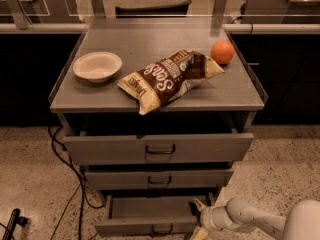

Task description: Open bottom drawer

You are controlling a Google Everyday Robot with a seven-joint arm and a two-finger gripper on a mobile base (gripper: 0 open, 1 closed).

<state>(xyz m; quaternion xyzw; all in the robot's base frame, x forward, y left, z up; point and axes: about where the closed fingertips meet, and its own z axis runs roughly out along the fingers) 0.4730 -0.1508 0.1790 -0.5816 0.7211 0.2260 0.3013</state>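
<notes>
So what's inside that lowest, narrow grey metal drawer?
The bottom drawer shows only bare grey floor. Its rear is hidden beneath the middle grey drawer, and the white gripper covers its right front corner.

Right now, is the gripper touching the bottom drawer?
Cannot tell. In the camera view the gripper sits at the right end of the bottom drawer, but neither contact nor a gap shows plainly.

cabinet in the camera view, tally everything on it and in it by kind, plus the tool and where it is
bowl: 1, white, on the top
chip bag: 1, on the top
orange: 1, on the top
drawers: 3 (top drawer, middle drawer, bottom drawer), all partly out
tool: 1, at the bottom drawer's right front corner
total: 7
</notes>
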